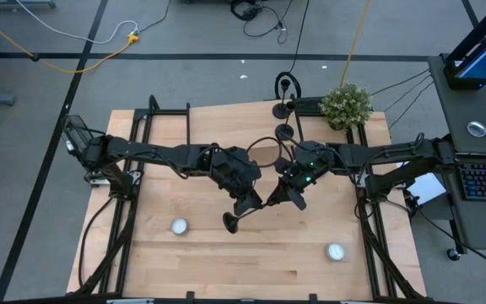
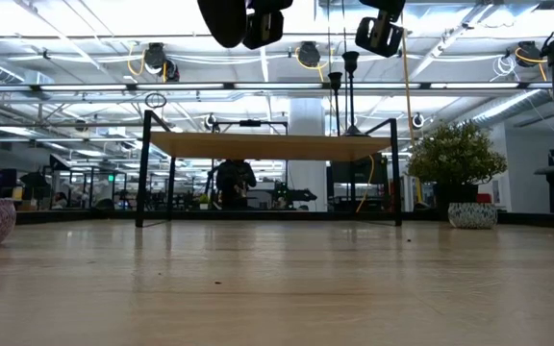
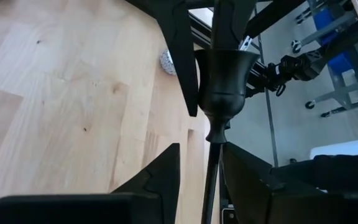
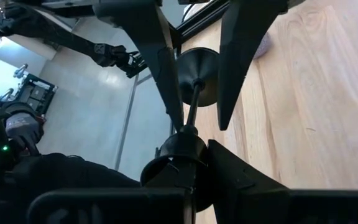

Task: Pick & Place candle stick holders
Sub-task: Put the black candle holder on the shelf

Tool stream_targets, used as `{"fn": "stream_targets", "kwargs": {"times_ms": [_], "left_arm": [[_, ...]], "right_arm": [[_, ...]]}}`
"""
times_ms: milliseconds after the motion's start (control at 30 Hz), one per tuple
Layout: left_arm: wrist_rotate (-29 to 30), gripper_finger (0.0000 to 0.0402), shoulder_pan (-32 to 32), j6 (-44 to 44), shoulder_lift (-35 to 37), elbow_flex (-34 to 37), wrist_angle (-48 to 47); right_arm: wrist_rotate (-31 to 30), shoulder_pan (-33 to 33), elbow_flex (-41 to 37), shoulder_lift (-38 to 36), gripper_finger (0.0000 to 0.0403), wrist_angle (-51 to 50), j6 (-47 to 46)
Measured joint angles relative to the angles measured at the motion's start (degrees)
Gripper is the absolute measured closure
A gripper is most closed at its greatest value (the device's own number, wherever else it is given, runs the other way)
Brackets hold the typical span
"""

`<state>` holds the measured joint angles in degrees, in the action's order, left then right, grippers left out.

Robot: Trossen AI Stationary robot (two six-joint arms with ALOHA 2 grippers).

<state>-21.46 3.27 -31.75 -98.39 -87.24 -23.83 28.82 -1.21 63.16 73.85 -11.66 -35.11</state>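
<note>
One black candle stick holder (image 1: 241, 214) is held in the air between my two grippers above the table's middle. It lies slanted, its disc base (image 1: 230, 221) toward the near left and its cup (image 3: 225, 74) toward the right arm. My right gripper (image 1: 287, 199) is shut on the cup. My left gripper (image 1: 250, 205) is open, with a finger on either side of the thin stem (image 3: 211, 180); I cannot tell whether either finger touches it. Two more black holders (image 1: 281, 110) (image 1: 284, 133) stand near the table's far edge. My right gripper pinches the holder's cup (image 4: 179, 158) between its two fingers, one on each side of the cup's wall (image 3: 199, 68). The fingers come from the table's right, about level. The holder is lifted clear of the table, its stem and base (image 4: 197, 71) reaching away toward my left gripper.
Two white tealights lie on the table, one at the near left (image 1: 179, 226) and one at the near right (image 1: 335, 252). A small potted plant (image 1: 347, 104) stands at the far right corner. Black frame rails (image 1: 129, 203) run along both sides of the table.
</note>
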Motion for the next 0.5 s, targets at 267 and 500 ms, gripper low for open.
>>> {"fn": "stream_targets", "kwargs": {"times_ms": [267, 500], "left_arm": [[0.51, 0.0282, 0.06, 0.72, 0.0, 0.0, 0.17], [-0.08, 0.0282, 0.11, 0.58, -2.03, -0.06, 1.63]], "right_arm": [[0.0, 0.0, 0.0, 0.0, 0.039, 0.11, 0.0], [-0.08, 0.0, -0.02, -0.01, 0.039, -0.08, 0.0]]}}
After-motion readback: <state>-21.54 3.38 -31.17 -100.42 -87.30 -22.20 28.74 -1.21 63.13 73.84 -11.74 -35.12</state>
